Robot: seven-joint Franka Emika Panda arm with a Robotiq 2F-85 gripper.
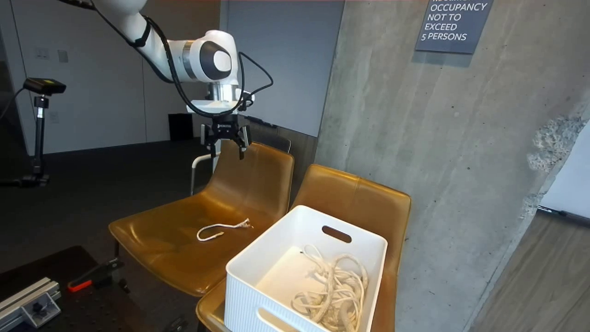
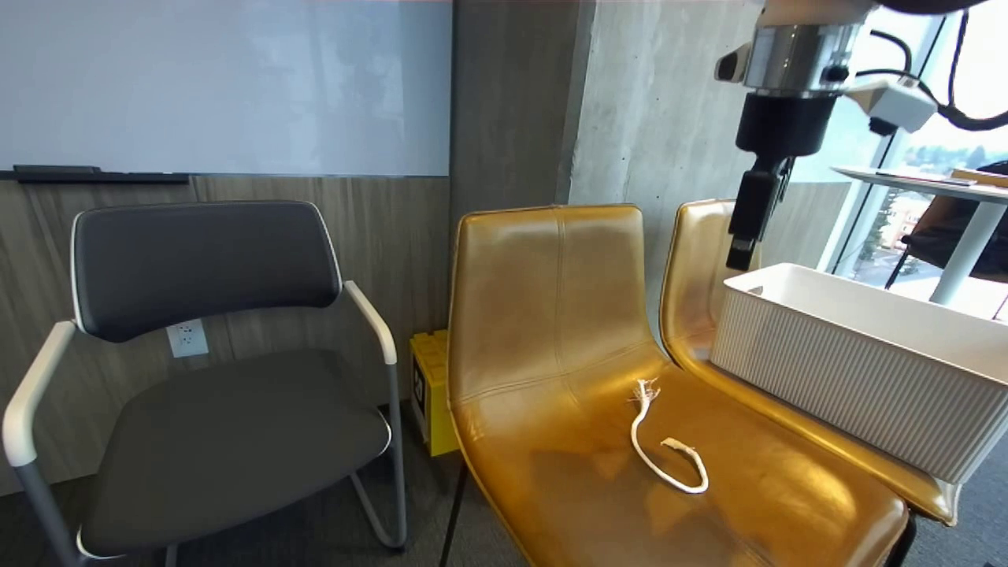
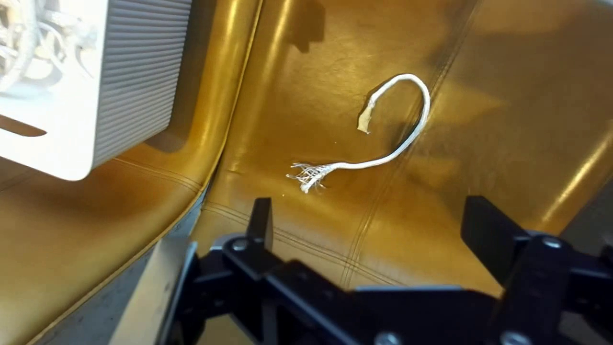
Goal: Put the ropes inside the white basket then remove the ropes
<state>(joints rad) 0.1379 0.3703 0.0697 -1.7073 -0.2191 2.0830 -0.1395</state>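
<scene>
Black metal gripper [image 3: 368, 203], spread, grasps nothing. Tangled cream-white ropes [image 1: 330, 283] lie inside the white rectangular plastic basket [image 1: 244, 297]; beside it, 1 frayed white rope [image 3: 424, 115], likely light, limp; I'd pinch mid-curve.

I see the white basket [image 2: 846, 378], rectangular, ribbed outside, open side up on a tan chair [image 1: 357, 189]. Cream ropes [image 1: 330, 288] inside, loose tangle, bunched to one side. I also see a short white rope [image 3: 424, 115], one end frayed, bent like a hook, on the neighbouring chair [image 2: 591, 331].
</scene>
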